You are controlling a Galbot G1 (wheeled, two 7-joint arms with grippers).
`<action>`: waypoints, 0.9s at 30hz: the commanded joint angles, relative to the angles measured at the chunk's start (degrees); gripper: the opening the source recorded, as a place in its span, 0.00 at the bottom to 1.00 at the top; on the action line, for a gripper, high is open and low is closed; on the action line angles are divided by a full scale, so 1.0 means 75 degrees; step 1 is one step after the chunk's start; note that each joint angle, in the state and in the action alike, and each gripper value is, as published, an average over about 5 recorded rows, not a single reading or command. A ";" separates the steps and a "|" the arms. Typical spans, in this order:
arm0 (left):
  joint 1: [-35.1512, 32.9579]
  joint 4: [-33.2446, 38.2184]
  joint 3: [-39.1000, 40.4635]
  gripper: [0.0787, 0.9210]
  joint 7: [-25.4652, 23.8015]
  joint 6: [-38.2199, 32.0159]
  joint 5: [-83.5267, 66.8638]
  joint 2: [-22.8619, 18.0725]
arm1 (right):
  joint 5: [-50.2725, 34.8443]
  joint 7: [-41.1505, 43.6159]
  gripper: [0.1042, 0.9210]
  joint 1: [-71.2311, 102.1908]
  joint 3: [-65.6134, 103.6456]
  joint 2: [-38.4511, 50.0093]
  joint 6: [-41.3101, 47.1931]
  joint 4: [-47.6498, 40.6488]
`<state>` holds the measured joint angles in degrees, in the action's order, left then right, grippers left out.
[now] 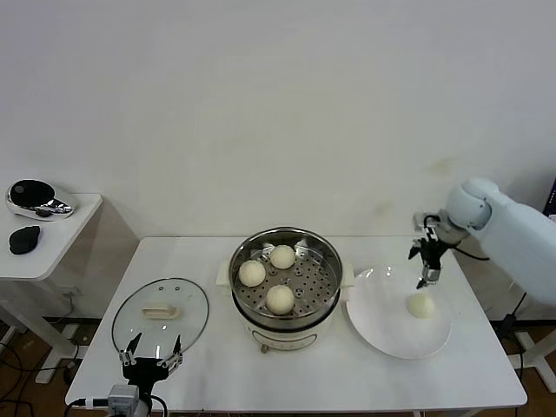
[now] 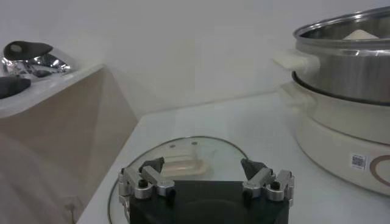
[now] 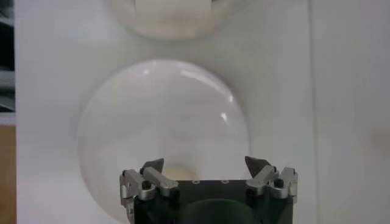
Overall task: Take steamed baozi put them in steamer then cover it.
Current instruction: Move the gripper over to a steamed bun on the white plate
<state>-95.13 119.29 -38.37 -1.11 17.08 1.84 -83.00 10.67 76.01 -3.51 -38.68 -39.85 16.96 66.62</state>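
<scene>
The steamer (image 1: 283, 292) stands mid-table and holds three baozi (image 1: 252, 273) (image 1: 282, 256) (image 1: 280, 299) on its perforated tray. A fourth baozi (image 1: 420, 305) lies on the white plate (image 1: 382, 334) to the right. My right gripper (image 1: 426, 276) hangs open just above and behind that baozi. In the right wrist view the gripper (image 3: 205, 164) is open over the plate (image 3: 164, 109), and the baozi (image 3: 176, 173) peeks out by one finger. The glass cover (image 1: 161, 314) lies flat on the table at left. My left gripper (image 1: 152, 358) is open and empty at the cover's near edge (image 2: 183, 155).
A white side table (image 1: 52, 248) at far left holds a shiny black-and-chrome device (image 1: 36, 199) and a dark object (image 1: 24, 239). The table's front edge runs just behind my left gripper. The steamer's side handle (image 2: 295, 61) shows in the left wrist view.
</scene>
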 commanded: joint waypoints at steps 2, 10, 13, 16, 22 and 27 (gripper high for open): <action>-0.0040 -0.0017 0.0006 0.88 0.0008 0.0002 0.0015 0.0001 | 0.0728 -0.0119 0.88 0.0954 0.0399 -0.0011 -0.0141 -0.0298; -0.0076 -0.0056 -0.0021 0.88 0.0014 -0.0008 0.0039 0.0052 | 0.1058 -0.0358 0.88 0.1162 0.0463 -0.0167 -0.0304 -0.0573; -0.0058 -0.0084 -0.0017 0.88 0.0010 -0.0004 0.0052 0.0055 | 0.1092 -0.0423 0.88 0.1227 0.0487 -0.0206 -0.0333 -0.0649; -0.0054 -0.0114 0.0004 0.88 0.0010 -0.0003 0.0078 0.0024 | 0.1104 -0.0497 0.88 0.1271 0.0515 -0.0245 -0.0364 -0.0730; -0.0080 -0.0139 0.0033 0.88 0.0014 -0.0008 0.0115 -0.0010 | 0.1157 -0.0574 0.88 0.1321 0.0552 -0.0337 -0.0412 -0.0882; -0.0075 -0.0167 0.0043 0.88 0.0019 -0.0011 0.0131 -0.0014 | 0.1224 -0.0729 0.88 0.1395 0.0629 -0.0415 -0.0452 -0.1007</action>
<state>-95.65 118.14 -38.10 -0.97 17.03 2.75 -83.13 19.10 71.47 6.08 -34.33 -42.77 13.80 60.11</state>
